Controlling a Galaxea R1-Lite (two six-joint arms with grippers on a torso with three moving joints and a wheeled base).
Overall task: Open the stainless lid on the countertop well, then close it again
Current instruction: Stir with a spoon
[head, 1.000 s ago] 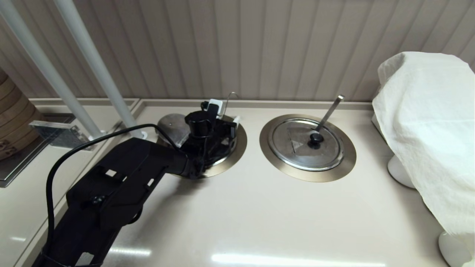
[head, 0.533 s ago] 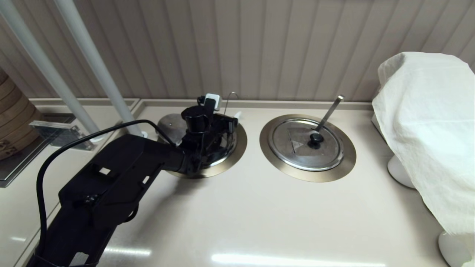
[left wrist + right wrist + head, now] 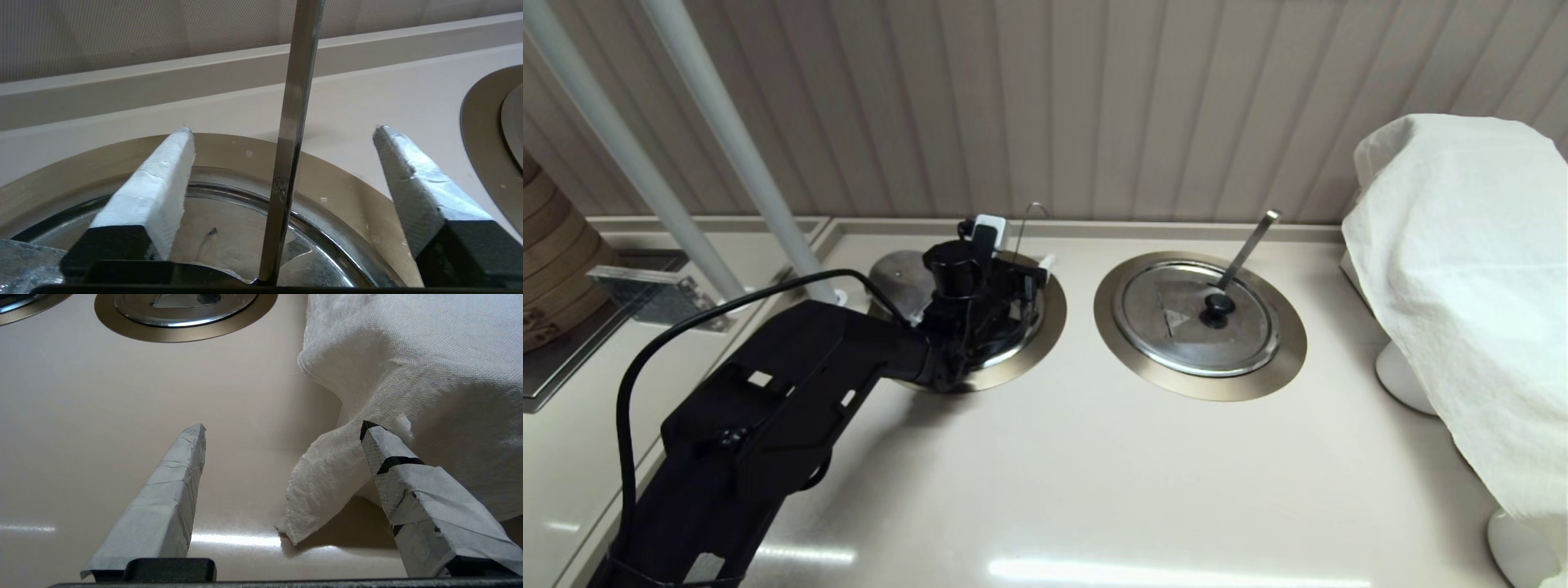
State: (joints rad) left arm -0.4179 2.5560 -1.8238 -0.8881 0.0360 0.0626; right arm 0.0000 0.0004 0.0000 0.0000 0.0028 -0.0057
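The stainless lid (image 3: pixel 229 245) lies in the countertop well, with its small triangle mark (image 3: pixel 211 232) showing. The well's bronze flange (image 3: pixel 1049 322) (image 3: pixel 347 188) rings it. A thin utensil handle (image 3: pixel 292 122) with a hooked end (image 3: pixel 1033 207) rises from the lid's edge. My left gripper (image 3: pixel 1019 245) (image 3: pixel 282 130) hangs low over the lid and is open. Its fingers stand either side of the handle and touch neither it nor the lid. The lid's knob is hidden under the gripper in the head view. My right gripper (image 3: pixel 282 426) is open above bare counter, out of the head view.
The twin lid (image 3: pixel 1196 314) with a flat bar handle (image 3: pixel 1250 241) sits in the right-hand ring. A white cloth (image 3: pixel 1470 269) (image 3: pixel 408 367) covers things at the far right, close to my right gripper's fingers. White poles (image 3: pixel 727 147) and bamboo steamers (image 3: pixel 547 253) stand to the left.
My left gripper rose a little over the well, then came back down, ending slightly left of where it was. The lids and handles have not moved.
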